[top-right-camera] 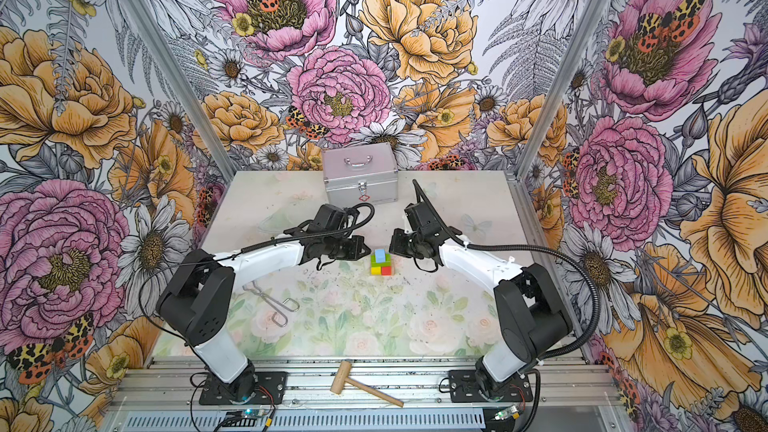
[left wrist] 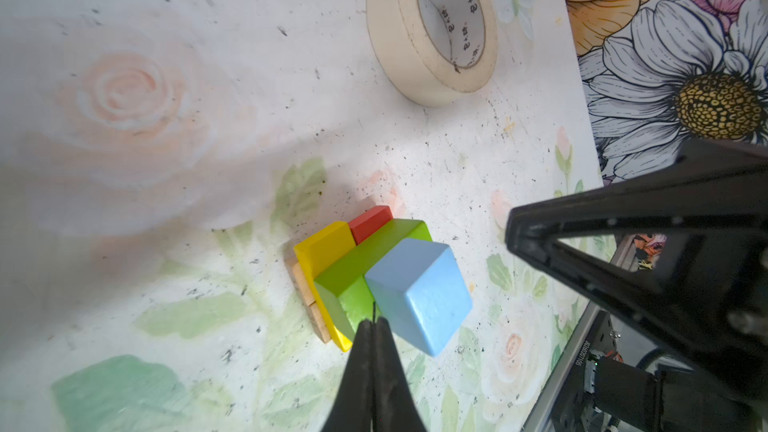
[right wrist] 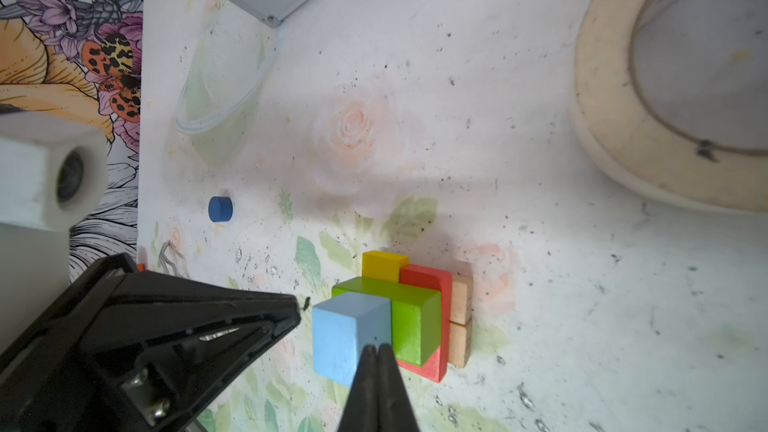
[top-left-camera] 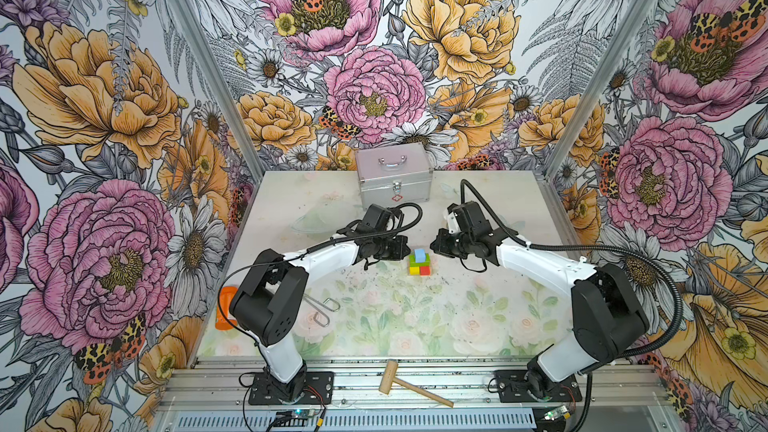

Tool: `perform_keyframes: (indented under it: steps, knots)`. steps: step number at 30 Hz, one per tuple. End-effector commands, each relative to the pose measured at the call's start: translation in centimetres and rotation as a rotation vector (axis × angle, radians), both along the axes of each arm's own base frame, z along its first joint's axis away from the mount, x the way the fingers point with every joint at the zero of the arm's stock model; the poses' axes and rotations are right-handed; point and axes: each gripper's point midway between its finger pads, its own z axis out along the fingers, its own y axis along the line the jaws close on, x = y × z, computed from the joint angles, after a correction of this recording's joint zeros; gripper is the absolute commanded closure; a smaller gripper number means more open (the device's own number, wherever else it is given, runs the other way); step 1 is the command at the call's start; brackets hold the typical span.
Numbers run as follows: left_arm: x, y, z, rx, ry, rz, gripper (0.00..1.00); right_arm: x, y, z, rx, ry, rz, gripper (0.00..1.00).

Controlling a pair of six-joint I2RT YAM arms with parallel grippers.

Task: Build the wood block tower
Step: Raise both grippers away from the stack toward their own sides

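Though contact is unclear, both arms (top-left-camera: 328,253) (top-left-camera: 540,261) flank the tower (top-left-camera: 419,261).

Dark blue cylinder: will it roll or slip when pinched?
The dark blue cylinder looks short and seems to sit on a flat end, so it probably rolls only if tipped. Its smooth curved side may slip when pinched.

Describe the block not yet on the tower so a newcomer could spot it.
On the floral table, away from the tower, a clear dish sits near the wall-side edge. Near it sits the dark blue cylinder, the only round, unstacked block.
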Motion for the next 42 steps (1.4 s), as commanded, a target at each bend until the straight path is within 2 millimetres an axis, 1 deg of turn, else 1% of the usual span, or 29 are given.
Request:
perform_keyframes:
  steps: [1, 3, 7, 11, 12, 14, 16, 19, 22, 25, 29, 32, 34, 37, 42]
  knots:
    - [1.6, 3.2, 4.3, 0.030, -0.113, 0.085, 1.00, 0.1, -1.0, 1.2, -0.020, -0.042, -0.017, 1.00]
    - [1.7, 5.5, 5.4, 0.050, -0.127, 0.141, 1.00, 0.1, -1.3, 1.6, -0.024, -0.050, -0.021, 1.00]
    - [1.1, 10.6, 7.1, 0.139, -0.156, 0.256, 0.95, 0.0, -1.8, 1.9, -0.033, -0.061, -0.027, 1.00]
    - [0.0, 14.5, 8.0, 0.211, -0.168, 0.350, 0.84, 0.0, -2.2, 2.5, -0.033, -0.079, -0.034, 1.00]
    - [-0.3, 15.4, 8.2, 0.223, -0.172, 0.374, 0.80, 0.0, -2.4, 2.5, -0.034, -0.082, -0.036, 1.00]
    - [-0.9, 16.9, 8.3, 0.228, -0.174, 0.412, 0.78, 0.1, -2.7, 2.9, -0.034, -0.092, -0.041, 1.00]
    - [-1.3, 18.5, 8.2, 0.226, -0.165, 0.457, 0.73, 0.0, -3.3, 3.3, -0.037, -0.100, -0.052, 0.99]
    - [-2.1, 20.5, 7.5, 0.239, -0.138, 0.509, 0.71, 0.0, -4.2, 3.7, -0.040, -0.118, -0.067, 0.93]
    - [-2.5, 21.7, 6.8, 0.261, -0.121, 0.543, 0.66, -0.2, -5.2, 4.1, -0.042, -0.132, -0.090, 0.84]
    - [-2.5, 22.2, 5.8, 0.284, -0.093, 0.559, 0.62, -0.4, -6.1, 4.3, -0.041, -0.140, -0.108, 0.76]
    - [-2.3, 23.0, 4.0, 0.305, -0.035, 0.582, 0.59, -0.8, -6.8, 4.5, -0.042, -0.152, -0.122, 0.64]
    - [-2.4, 23.7, 2.6, 0.317, 0.012, 0.607, 0.56, -1.1, -7.1, 4.5, -0.040, -0.156, -0.127, 0.53]
    - [-2.4, 24.3, 2.0, 0.327, 0.031, 0.624, 0.52, -1.3, -7.4, 4.6, -0.040, -0.163, -0.132, 0.47]
    - [-2.3, 24.6, 1.3, 0.338, 0.053, 0.629, 0.50, -1.8, -8.0, 4.4, -0.046, -0.165, -0.144, 0.41]
    - [-2.0, 24.8, 0.0, 0.365, 0.088, 0.623, 0.44, -2.0, -8.7, 4.0, -0.047, -0.159, -0.157, 0.38]
